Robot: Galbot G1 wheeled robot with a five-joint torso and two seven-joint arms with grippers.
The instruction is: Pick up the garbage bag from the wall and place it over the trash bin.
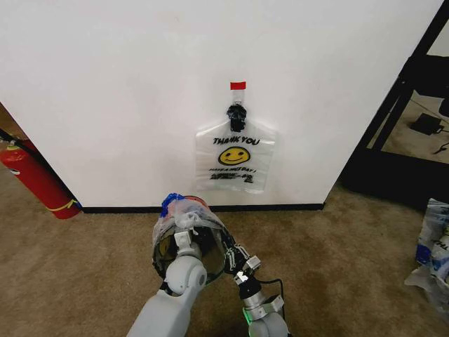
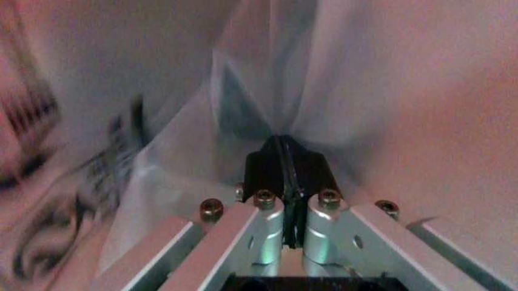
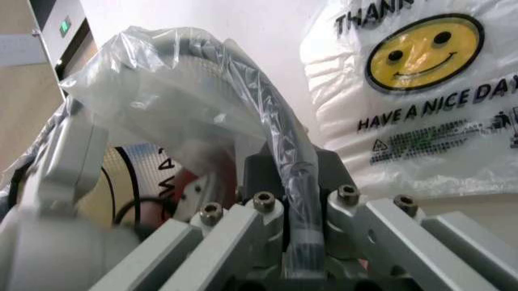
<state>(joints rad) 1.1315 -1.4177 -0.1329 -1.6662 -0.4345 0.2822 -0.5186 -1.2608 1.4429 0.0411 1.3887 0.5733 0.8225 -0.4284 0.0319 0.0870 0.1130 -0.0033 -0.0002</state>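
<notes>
A whitish garbage bag (image 1: pixel 235 160) with a yellow smiley face and "THANK YOU" hangs flat on the wall from a black clip; it also shows at the upper right of the right wrist view. Below it on the carpet stands the black mesh trash bin (image 1: pixel 189 242), with thin translucent plastic (image 1: pixel 184 209) draped over its rim. My left arm reaches into the bin's mouth, and my left gripper (image 2: pixel 285 159) is shut, pinching a fold of the film (image 2: pixel 242 91). At the bin's right side my right gripper (image 1: pixel 236 256) is shut on the plastic-covered rim (image 3: pixel 275 121).
A red fire extinguisher (image 1: pixel 34 179) leans at the wall on the left. A black frame (image 1: pixel 410 105) stands at the right, with plastic bags (image 1: pixel 431 246) on the floor near it. Open brown carpet lies around the bin.
</notes>
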